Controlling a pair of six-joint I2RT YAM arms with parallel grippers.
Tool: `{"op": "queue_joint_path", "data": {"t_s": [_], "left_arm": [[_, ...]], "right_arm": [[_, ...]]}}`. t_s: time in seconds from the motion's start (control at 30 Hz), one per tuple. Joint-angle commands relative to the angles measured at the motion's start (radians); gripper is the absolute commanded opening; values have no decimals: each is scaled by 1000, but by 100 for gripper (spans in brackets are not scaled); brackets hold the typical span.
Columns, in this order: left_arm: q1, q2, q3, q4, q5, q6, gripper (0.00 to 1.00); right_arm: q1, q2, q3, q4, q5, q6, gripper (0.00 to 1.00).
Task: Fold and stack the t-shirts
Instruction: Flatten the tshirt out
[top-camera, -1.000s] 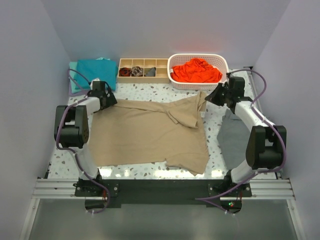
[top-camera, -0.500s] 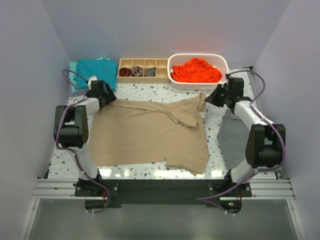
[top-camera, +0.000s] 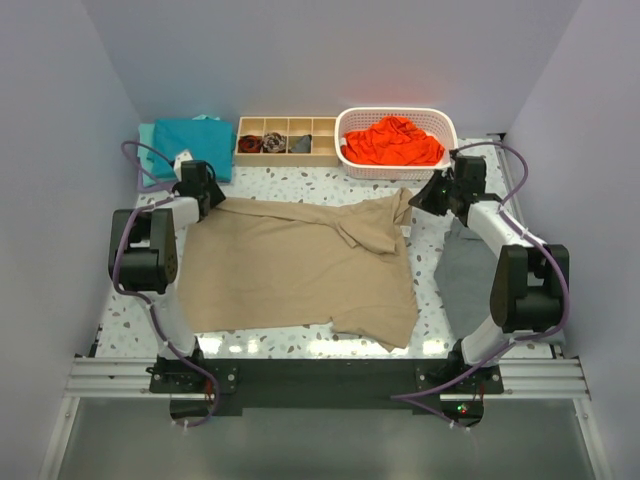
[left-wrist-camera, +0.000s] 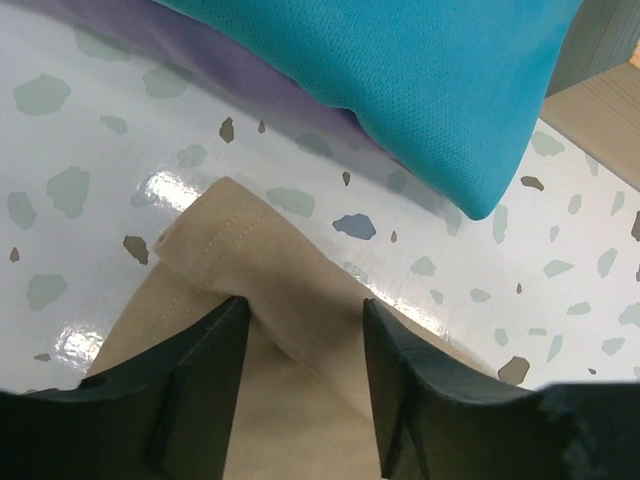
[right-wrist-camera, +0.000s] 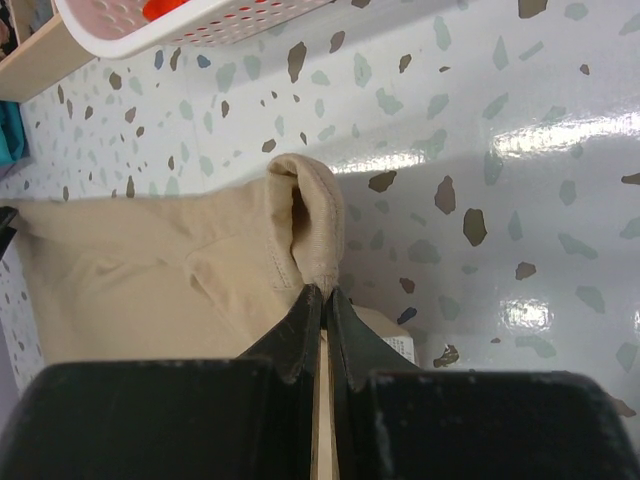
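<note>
Grip for folding: your right gripper (right-wrist-camera: 325, 292) clamped tan-khaki cotton t-shirt (top-camera: 290, 270) at 1 o'clock; left gripper (left-wrist-camera: 305, 315) gaped astride 11 o'clock corner.

On my feed the white speckled table (top-camera: 300, 185) carries five things. The tan t-shirt (top-camera: 290, 270) lies spread flat across its middle, with its far-right part folded back over itself. Just beyond that shirt's far-left corner sits a folded teal t-shirt (top-camera: 195, 140). Straight behind the tan shirt I see a wooden compartment tray (top-camera: 285, 158), and behind its far-right corner a white basket (top-camera: 395, 172). Just right of the tan shirt lies a flat dark grey cloth (top-camera: 455, 280).
</note>
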Motion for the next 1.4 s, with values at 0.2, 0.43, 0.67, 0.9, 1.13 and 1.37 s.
{"op": "queue_joint_path", "data": {"t_s": [0.2,0.43,0.67,0.9,1.13,1.37], "left_arm": [[8,16,43,80,-32,-13,15],[10,17,48,77,-32,4,0],[11,0,25,57,-28,-11,56],[11,25,58,20,-42,-21,48],[11,57,98,1,-35,-36,21],[11,34,86,5,-25,-28,0]], "right_arm": [[-1,8,33,-3,-19,-20,0],[-2,2,30,0,-24,-20,0],[-1,11,35,-1,-30,-20,0],[-1,18,35,-1,-30,-21,0],[-1,17,38,-7,-27,-23,0],[-1,3,45,-19,-24,-33,0]]}}
